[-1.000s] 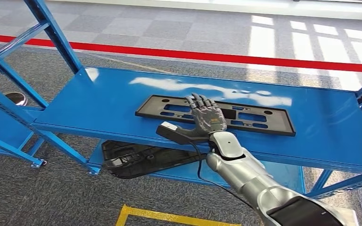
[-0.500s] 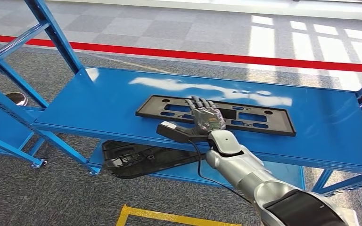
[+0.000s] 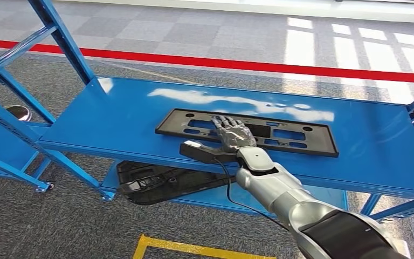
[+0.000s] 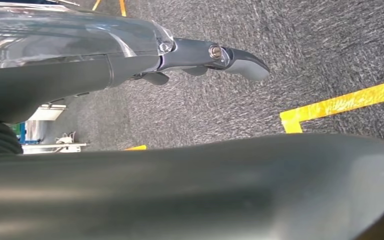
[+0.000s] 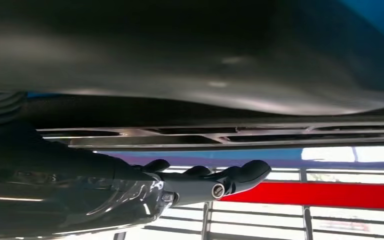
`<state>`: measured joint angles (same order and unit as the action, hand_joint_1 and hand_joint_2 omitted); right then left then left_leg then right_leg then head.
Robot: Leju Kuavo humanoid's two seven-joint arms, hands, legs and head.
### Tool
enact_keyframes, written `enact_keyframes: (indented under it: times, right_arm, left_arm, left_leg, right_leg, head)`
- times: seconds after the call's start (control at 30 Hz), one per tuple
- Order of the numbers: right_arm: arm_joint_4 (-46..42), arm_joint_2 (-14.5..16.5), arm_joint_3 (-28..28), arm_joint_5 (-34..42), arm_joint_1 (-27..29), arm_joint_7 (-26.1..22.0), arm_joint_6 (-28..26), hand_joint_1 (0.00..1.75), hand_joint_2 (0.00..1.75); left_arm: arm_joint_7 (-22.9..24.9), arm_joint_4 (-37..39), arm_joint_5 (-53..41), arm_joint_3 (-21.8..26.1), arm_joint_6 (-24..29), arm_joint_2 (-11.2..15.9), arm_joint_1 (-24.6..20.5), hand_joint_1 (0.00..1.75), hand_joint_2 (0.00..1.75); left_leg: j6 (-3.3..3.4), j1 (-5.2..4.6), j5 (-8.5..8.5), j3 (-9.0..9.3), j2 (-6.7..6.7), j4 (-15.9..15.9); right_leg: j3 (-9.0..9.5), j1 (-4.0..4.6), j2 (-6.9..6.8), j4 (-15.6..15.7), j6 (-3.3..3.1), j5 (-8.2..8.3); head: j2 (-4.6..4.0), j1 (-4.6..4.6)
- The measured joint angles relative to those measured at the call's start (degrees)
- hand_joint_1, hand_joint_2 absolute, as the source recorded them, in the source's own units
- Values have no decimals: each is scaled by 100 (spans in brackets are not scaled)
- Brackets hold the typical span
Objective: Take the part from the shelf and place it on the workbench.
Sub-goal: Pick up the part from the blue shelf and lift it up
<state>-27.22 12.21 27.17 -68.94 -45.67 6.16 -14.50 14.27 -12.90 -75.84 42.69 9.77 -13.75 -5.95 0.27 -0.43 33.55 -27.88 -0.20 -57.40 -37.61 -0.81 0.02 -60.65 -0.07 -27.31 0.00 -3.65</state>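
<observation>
Black flat rectangular plastic part (image 3: 280, 133) on blue metal shelf (image 3: 113, 118); right hand (image 3: 232, 134) flat just above it, fingers spread, gripping nothing. Left hand (image 4: 215, 60) empty.

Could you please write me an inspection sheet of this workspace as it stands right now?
Surface: glossy blue metal shelf, window glare on it.
Job's things: flat black rectangular plastic frame with cut-outs lies flat on the shelf.
Clutter: dark moulded part on the lower shelf.
Hands: right hand hovers flat above the frame, fingers spread; left hand hangs over the carpet, holding nothing.
Cables: black cable runs along the right wrist.
Surroundings: grey carpet, red floor line, yellow floor tape.
</observation>
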Motion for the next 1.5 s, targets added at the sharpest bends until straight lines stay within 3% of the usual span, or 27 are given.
enact_keyframes:
  times: [0.37,0.5,0.63,1.4,1.5]
  right_arm:
    - [288,26,136,22,-200,-8,582,0,0]
    - [350,50,142,101,-240,-26,575,0,175]
    - [359,58,142,210,-228,-126,325,0,175]
    - [341,127,142,321,-208,-156,-1,0,175]
    - [338,127,142,322,-199,-182,-66,131,175]
  left_arm:
    - [22,0,-7,2,-7,4,-28,0,0]
    - [18,0,-6,8,-7,4,-30,0,0]
    - [4,0,-1,20,-7,4,-29,0,0]
    - [-16,0,6,90,-7,4,-17,0,0]
    - [-32,0,7,90,-7,4,-4,0,0]
  left_leg:
    - [0,0,0,5,0,0]
    - [0,0,0,7,0,0]
    - [0,0,0,7,0,0]
    - [0,-1,0,23,0,0]
    - [0,-2,0,28,0,0]
  right_leg:
    - [4,0,1,0,0,1]
    - [5,0,1,0,0,0]
    - [6,0,1,0,0,0]
    - [24,0,0,0,0,0]
    - [28,0,0,0,0,0]
  head:
    - [0,0]
    - [0,0]
    - [0,0]
    - [0,0]
    - [0,0]
